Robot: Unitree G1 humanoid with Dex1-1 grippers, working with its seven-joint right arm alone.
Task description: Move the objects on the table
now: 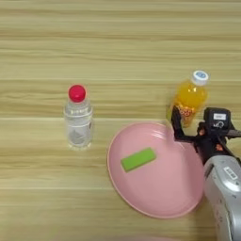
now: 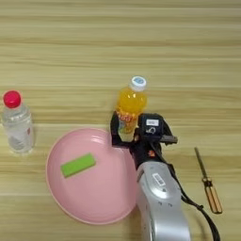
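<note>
Lying flat inside the large round glossy pink plate [image 1: 157,176], left of its centre, the small bright-green rectangular block [image 1: 138,159] is seen. The plate is set toward the near edge of the light tan wooden desk [image 1: 117,42]. The black two-fingered right gripper [image 2: 128,131] is spread around the orange juice bottle [image 2: 130,107], just beyond the plate's far right rim. A clear red-capped water bottle [image 1: 78,117] stands left; a wooden-handled screwdriver [image 2: 208,182] lies right.

bright, even, warm light falls on the wooden table [image 1: 47,37]. shadows are faint and short. a soft sheen runs along the pink plate [image 1: 141,197] rim, perhaps from overhead lamps. the whole scene looks slightly soft, and the silver forearm [image 2: 160,207] blurs near the bottom edge.
</note>
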